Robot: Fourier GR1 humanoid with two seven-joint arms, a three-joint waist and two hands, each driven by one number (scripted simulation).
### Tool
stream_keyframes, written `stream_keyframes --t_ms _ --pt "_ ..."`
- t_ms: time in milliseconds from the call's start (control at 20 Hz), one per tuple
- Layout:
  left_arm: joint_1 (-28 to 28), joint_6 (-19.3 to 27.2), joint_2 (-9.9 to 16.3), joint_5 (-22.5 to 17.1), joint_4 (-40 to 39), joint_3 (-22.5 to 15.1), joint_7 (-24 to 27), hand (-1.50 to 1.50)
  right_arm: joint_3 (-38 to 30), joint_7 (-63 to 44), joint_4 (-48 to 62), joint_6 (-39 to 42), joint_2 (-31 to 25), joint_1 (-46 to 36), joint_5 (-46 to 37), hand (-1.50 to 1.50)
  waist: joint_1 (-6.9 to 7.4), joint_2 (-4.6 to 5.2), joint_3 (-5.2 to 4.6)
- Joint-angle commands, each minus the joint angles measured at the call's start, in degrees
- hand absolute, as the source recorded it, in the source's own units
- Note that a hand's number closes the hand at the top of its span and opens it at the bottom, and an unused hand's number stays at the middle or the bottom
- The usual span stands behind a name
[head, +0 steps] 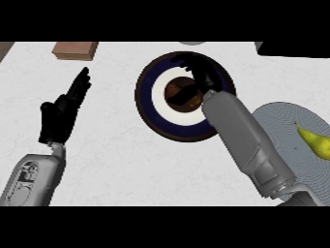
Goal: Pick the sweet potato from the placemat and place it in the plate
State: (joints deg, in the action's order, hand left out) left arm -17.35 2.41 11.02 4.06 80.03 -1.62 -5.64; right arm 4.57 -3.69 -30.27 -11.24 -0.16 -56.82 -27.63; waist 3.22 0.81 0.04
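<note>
Sweet potato (184, 93): at centre of plate (150, 104), under right robot hand (202, 77), fingers open. You judge: stiff, dense, rough-skinned; grip mid-body. Left robot hand (64, 109): spread, resting at 9 o'clock.

I see two grey forearms, boxy and smooth, each ending in a black hand. My left hand (59, 114) is matte black throughout, slim-fingered, joined to its forearm by a narrow pale wrist. That forearm carries dark printed markings on its light grey shell. My right hand (200, 77) is equally black; its forearm is darker grey, with a stepped, blocky casing.
</note>
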Motion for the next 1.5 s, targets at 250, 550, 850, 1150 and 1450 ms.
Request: stream_keyframes --t_ms 250,550,850,1150,1450 --pt "0.65 -0.24 0.75 0.16 1.45 0.72 -2.40 0.00 -6.76 10.98 -1.66 -5.75 0.16 1.46 16.76 -1.50 -1.38 -0.51 0.03" --pt "1.92 -1.85 2.74 -1.20 1.16 3.12 -1.58 0.00 -15.01 10.01 -4.82 -4.89 -4.30 4.79 21.59 -1.50 -3.28 -0.83 -0.02" --pt "2.94 0.28 0.74 0.78 1.66 2.06 -1.13 0.00 -19.13 11.38 -10.29 2.35 -12.48 13.47 26.53 -1.50 -3.62 -0.92 -0.03" --pt "0.40 -2.28 2.03 -0.58 -0.67 4.36 -0.61 0.00 -20.58 17.86 -7.72 10.39 -17.79 19.22 28.35 -1.50 -3.05 -0.66 -0.02" --pt "2.65 0.98 -1.98 2.62 4.23 1.20 -2.99 0.00 -21.72 24.46 1.18 15.18 -21.86 18.06 28.12 -1.50 -2.57 -0.64 0.00"
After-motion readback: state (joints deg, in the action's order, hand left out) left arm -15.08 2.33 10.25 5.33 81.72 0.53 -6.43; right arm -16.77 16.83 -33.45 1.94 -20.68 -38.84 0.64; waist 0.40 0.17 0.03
